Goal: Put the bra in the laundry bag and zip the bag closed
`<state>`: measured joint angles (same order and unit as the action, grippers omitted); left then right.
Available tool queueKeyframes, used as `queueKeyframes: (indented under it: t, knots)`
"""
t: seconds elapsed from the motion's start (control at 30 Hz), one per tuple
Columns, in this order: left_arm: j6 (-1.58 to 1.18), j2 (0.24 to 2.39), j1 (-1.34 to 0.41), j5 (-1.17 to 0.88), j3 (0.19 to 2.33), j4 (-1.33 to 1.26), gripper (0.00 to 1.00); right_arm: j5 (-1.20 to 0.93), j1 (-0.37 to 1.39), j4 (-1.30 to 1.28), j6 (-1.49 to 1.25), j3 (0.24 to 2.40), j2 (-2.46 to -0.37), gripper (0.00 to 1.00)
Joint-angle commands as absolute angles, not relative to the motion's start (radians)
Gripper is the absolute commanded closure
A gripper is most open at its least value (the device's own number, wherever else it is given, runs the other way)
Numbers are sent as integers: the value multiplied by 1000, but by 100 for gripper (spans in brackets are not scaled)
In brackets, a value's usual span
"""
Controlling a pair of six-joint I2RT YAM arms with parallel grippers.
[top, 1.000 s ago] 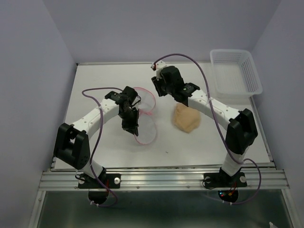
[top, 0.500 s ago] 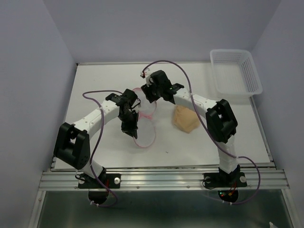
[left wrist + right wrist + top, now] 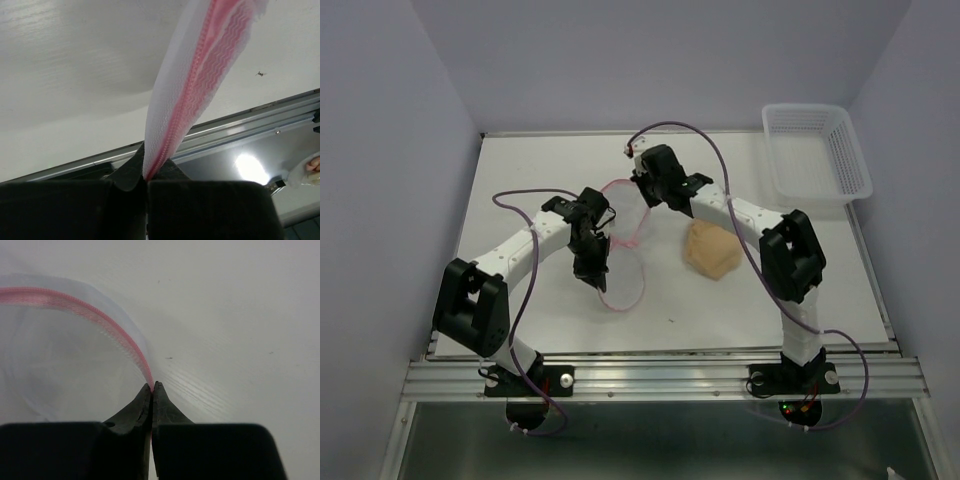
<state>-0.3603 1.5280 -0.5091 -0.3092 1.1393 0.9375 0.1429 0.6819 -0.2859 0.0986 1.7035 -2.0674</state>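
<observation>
The laundry bag (image 3: 622,265), white mesh with a pink zipper rim, hangs between both grippers over the table's middle. My left gripper (image 3: 596,272) is shut on its rim at the near left; the left wrist view shows the pink zipper (image 3: 197,95) running out of the closed jaws (image 3: 146,176). My right gripper (image 3: 645,198) is shut on the rim at the far side; the right wrist view shows the zipper (image 3: 100,322) pinched at the tips (image 3: 152,386). The beige bra (image 3: 711,250) lies on the table right of the bag, under the right forearm.
A white lattice basket (image 3: 815,155) stands at the back right corner. The metal rail (image 3: 660,375) runs along the table's near edge. Purple cables loop from both arms.
My right gripper came down to the bag's far rim and closed on it. The bag's opening has been stretched longer. The left gripper has barely moved.
</observation>
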Motion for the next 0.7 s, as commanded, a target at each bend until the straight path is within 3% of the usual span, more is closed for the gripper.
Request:
queueKeyframes:
  t: [0.0,0.27,0.67]
  knots:
    - [-368,1505,-506,-279,1177,968,100,288,643,-258,74,1675,-1876,99]
    - [-357,1552,-500,-270,1279,991,100,241,643,-276,38,1536,-1700,99]
    - [-362,1566,-483,-264,1298,1000,100,219,643,-322,-3,1488,-1689,99]
